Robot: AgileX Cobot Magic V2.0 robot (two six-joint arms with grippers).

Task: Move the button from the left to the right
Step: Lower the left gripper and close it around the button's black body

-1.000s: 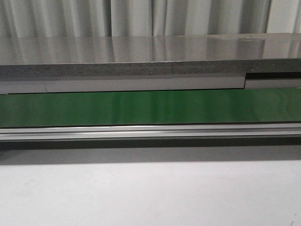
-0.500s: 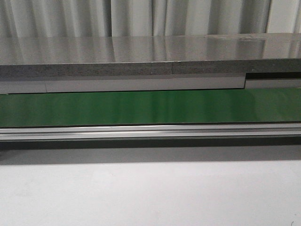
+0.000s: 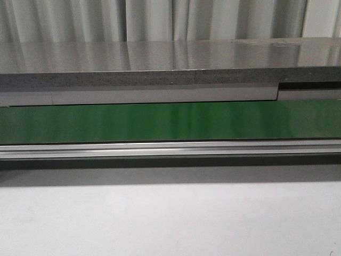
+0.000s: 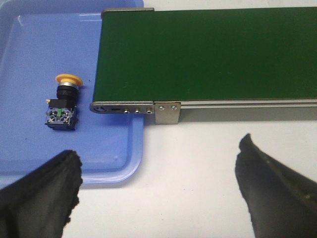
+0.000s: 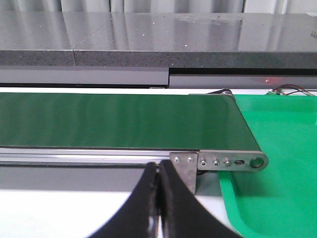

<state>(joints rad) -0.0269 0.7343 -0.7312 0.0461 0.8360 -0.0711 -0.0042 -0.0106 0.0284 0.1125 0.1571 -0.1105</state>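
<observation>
The button [image 4: 63,103], a yellow-orange cap on a dark body with a tiny green mark, lies on its side in a blue tray [image 4: 29,54] in the left wrist view, beside the end of the green conveyor belt [image 4: 208,54]. My left gripper [image 4: 158,171] is open and empty over the white table, short of the tray's near corner. My right gripper [image 5: 159,171] is shut and empty, in front of the belt's other end. Neither gripper nor the button shows in the front view.
A green tray [image 5: 277,148] sits at the belt's end in the right wrist view. The belt [image 3: 170,121] with its aluminium rail [image 3: 170,149] crosses the front view, with a grey shelf [image 3: 170,66] behind and white table [image 3: 170,218] in front.
</observation>
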